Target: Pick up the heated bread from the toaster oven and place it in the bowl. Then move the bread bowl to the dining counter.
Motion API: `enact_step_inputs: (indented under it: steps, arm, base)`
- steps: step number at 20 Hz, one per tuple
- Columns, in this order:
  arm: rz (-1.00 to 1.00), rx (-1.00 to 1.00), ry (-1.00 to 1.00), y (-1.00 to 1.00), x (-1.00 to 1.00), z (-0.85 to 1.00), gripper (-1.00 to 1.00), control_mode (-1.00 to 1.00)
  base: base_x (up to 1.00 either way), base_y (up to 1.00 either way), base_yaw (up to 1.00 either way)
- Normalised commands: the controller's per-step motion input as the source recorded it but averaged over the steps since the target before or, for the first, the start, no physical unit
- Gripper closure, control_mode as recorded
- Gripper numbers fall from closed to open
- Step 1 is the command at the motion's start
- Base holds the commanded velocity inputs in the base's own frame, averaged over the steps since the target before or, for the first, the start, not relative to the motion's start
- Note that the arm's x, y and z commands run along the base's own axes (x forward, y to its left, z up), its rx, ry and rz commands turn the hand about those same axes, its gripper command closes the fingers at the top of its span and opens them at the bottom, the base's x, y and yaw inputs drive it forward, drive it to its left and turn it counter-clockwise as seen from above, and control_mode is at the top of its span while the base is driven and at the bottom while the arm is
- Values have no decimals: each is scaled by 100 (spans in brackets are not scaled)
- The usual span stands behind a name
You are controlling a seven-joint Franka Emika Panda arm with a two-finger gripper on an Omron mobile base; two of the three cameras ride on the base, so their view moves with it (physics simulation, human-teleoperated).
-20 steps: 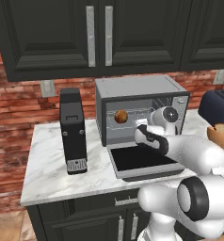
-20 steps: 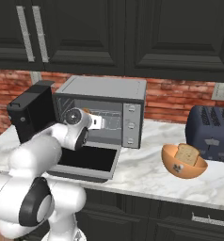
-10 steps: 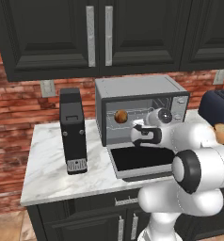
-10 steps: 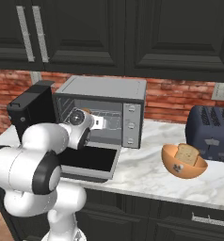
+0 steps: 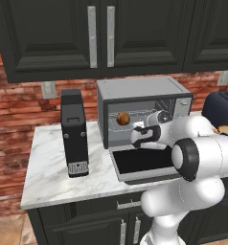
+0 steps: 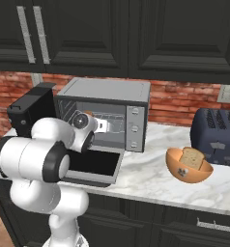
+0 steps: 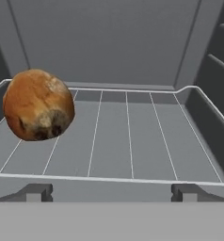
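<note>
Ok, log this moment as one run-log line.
phase: reaching | gripper: open, at toaster oven mouth | bread: on rack, ungrasped | bowl: on counter

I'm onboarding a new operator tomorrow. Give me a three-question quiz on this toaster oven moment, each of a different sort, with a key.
1. True or false: the bread is clamped between the fingertips.
2. The gripper is: A) open B) shut
3. What lies in the bowl beside the toaster?

Key: 1. False; it sits on the wire rack in the toaster oven, left of the fingertips. 2. A. 3. A bread slice.

arm bent forward, gripper [image 7: 112,192] level, fingers spread wide
</note>
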Motion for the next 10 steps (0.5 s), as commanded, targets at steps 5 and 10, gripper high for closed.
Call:
enact_step_inputs:
  steps: [5, 10]
  arm:
    - [0, 0, 5, 0, 5, -4, -100, -100]
    - [0, 0, 8, 0, 0, -5, -100, -100]
  base:
    - [0, 0, 0]
    - [0, 0, 0]
